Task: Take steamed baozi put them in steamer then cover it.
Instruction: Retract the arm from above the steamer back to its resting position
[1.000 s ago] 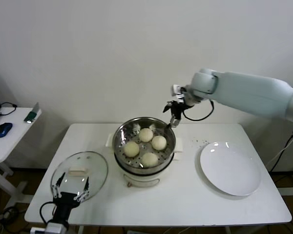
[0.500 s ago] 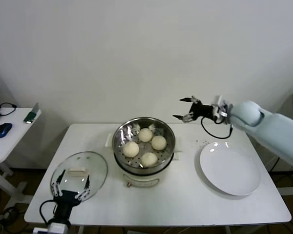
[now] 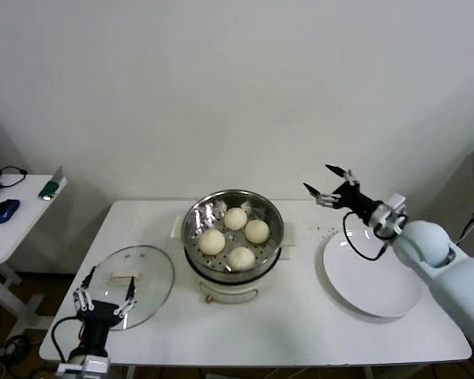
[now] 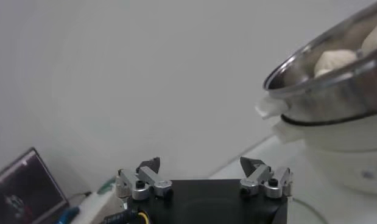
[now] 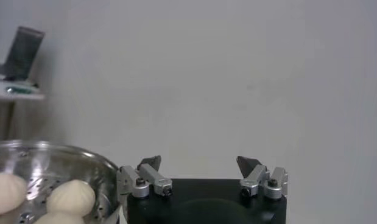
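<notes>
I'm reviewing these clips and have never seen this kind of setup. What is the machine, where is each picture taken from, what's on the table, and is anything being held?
It is a two-armed robot. The wide picture comes from a camera on its head; the other two come from cameras on its wrists, each looking past that arm's own open fingers. On the white table stands the steamer with four baozi inside. The glass cover lies flat to its left, a bare white plate to its right. The left end effector is over the cover's near edge; the right end effector is in the air beyond the plate. Both are open and hold nothing.
</notes>
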Robot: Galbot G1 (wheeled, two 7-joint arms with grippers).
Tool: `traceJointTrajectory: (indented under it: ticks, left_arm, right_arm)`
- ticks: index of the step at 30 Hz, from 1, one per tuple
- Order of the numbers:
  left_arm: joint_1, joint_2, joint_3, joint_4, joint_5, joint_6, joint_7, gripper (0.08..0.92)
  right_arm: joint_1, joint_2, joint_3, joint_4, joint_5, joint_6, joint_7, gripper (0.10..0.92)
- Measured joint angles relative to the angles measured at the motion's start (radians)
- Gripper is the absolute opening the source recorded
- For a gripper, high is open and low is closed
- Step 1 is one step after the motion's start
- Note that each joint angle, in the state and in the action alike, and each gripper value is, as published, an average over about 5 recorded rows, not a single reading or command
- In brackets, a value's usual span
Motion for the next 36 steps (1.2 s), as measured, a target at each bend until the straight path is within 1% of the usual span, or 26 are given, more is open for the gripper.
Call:
traceJointTrajectory:
  ticks: [8,16,21,26,36]
  left_arm:
    - [-0.032,0.032,-0.006,0.012,0.238,0.033,-0.022,0.823]
    - [-0.083,0.105,0.02,0.057,0.558,0.081,-0.012,0.823]
    - [-0.125,0.144,0.056,0.121,0.72,0.102,0.002,0.823]
    - [-0.166,0.155,0.076,0.205,0.838,0.111,0.012,0.823]
    - [-0.218,0.167,0.088,0.353,0.941,0.104,0.008,0.823]
  right_arm:
    - [-0.314,0.143,0.329,0.096,-0.048,-0.036,0.026,0.823]
    - [-0.527,0.274,0.525,0.153,-0.087,-0.05,0.028,0.823]
    - [-0.613,0.337,0.604,0.165,-0.115,-0.053,0.029,0.823]
    - [-0.66,0.382,0.647,0.168,-0.142,-0.053,0.029,0.823]
    - [-0.685,0.431,0.674,0.158,-0.186,-0.047,0.029,0.823]
